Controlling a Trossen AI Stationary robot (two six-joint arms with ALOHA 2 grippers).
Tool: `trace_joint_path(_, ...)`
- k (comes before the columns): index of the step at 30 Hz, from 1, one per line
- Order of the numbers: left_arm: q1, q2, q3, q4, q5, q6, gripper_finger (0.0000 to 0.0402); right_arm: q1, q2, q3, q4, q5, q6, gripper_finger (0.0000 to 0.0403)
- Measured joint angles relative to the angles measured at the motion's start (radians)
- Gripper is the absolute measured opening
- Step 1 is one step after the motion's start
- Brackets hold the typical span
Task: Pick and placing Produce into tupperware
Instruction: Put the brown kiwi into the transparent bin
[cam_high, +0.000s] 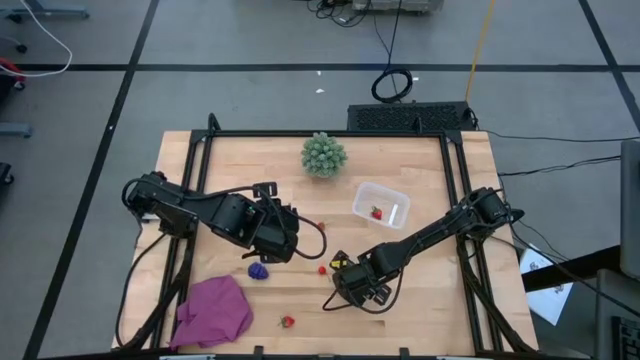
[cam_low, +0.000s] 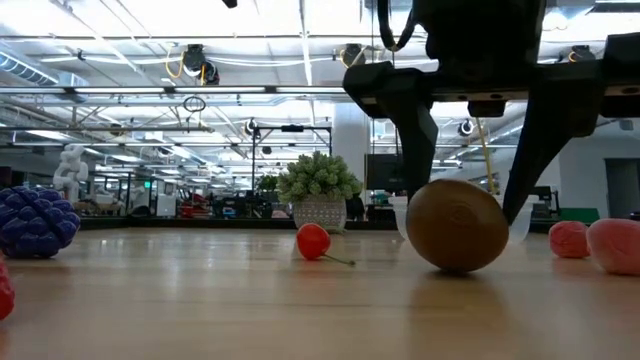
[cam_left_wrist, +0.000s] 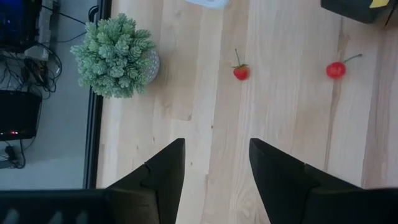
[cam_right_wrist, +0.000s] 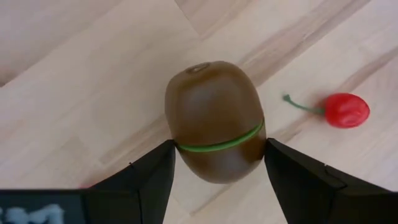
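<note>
The right tool (cam_right_wrist: 217, 168) straddles the kiwi (cam_right_wrist: 214, 121) on the desk (cam_high: 440, 300), fingers touching or nearly touching its flanks; whether they are clenched on it cannot be told. The step in hand is picking the kiwi. Next it calls for a firm squeeze, a lift, and carrying to the tupperware (cam_high: 381, 203), which holds one berry (cam_high: 376, 212). The left tool (cam_left_wrist: 214, 168) hangs released nearby.

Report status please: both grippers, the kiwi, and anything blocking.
Right gripper jaws straddle the kiwi on the table. Left gripper open, empty, waiting. Tupperware holds one red berry. Nothing blocking.
</note>
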Motion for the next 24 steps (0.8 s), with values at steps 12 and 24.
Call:
trace_joint_path(12,0.000,0.000,0.000,0.001,0.000,-0.029,0.0184,0.004,0.002,0.000,0.030,0.000,0.011,0.0233)
trace_joint_path(24,0.000,0.001,0.000,0.001,0.000,-0.029,0.0184,0.003,0.002,0.000,0.040,0.000,0.030,0.0209)
